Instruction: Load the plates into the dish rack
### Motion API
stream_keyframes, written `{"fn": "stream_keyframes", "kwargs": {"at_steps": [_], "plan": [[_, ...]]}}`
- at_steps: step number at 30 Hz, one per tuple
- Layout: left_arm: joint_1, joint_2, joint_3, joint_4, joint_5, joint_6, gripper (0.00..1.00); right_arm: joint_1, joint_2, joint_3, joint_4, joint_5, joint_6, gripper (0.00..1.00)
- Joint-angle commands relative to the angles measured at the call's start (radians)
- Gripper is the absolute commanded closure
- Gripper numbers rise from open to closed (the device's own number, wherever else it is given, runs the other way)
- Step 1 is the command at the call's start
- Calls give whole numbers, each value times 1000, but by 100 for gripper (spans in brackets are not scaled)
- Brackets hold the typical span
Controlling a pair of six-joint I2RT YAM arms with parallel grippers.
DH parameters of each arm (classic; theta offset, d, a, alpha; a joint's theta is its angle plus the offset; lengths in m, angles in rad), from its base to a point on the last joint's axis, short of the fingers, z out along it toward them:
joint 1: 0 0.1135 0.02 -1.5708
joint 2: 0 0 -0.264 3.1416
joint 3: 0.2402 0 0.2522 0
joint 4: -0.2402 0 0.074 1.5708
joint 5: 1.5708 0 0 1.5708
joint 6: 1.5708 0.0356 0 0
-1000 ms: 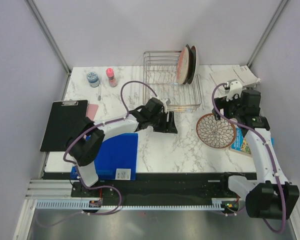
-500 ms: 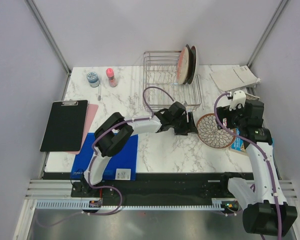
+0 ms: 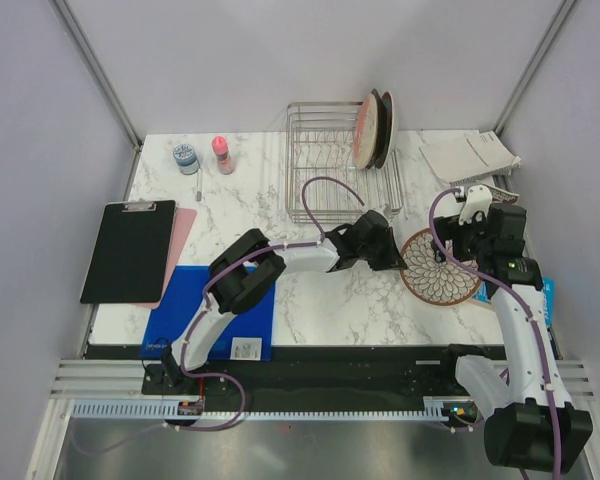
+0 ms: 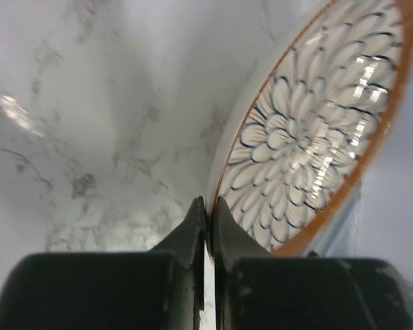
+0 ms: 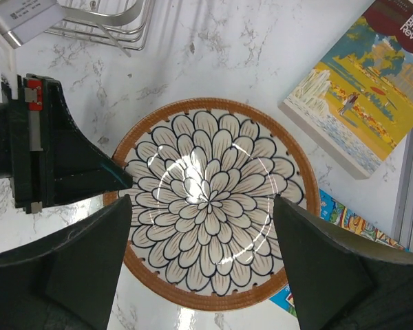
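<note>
A white plate with a brown petal pattern and orange-brown rim (image 3: 442, 268) (image 5: 210, 199) (image 4: 310, 130) lies on the marble at the right, its right edge over a book. My left gripper (image 3: 400, 262) (image 4: 208, 206) (image 5: 120, 180) is shut on that plate's left rim, which runs between its fingers. My right gripper (image 3: 467, 255) (image 5: 203, 206) hangs open above the plate, one finger over each side, touching nothing. The silver wire dish rack (image 3: 325, 150) (image 5: 103, 24) stands at the back. Three plates stand upright at its right end, among them a cream-pink one (image 3: 365, 130) and a dark-rimmed one (image 3: 386, 125).
Books (image 5: 358, 89) (image 3: 550, 290) lie right of the petal plate, with papers (image 3: 470, 155) behind them. A black clipboard (image 3: 130, 250) and a blue board (image 3: 230, 310) lie at the left. Two small jars (image 3: 185, 157) (image 3: 223, 153) stand at the back left.
My left arm has stretched right to the petal plate and its jaws have shut on the rim. The plate has shifted a little to the right. The right gripper stayed open above it.
</note>
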Motion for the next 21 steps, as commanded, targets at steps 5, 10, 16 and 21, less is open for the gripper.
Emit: {"fn": "stream_keyframes", "kwargs": {"at_steps": [5,10,16,21], "plan": [[104,-182,-300,125,252,23,98,-7,89,64,8,-20,-19,9],[233,-361,-440,114,444,262,98,-33,216,197,-128,-208,-193,8],[308,-506,-477,47,572,468,98,-53,543,438,-536,-584,-445,11],[316,-548,-460,42,593,510,98,-48,819,597,-899,-674,-737,13]]}}
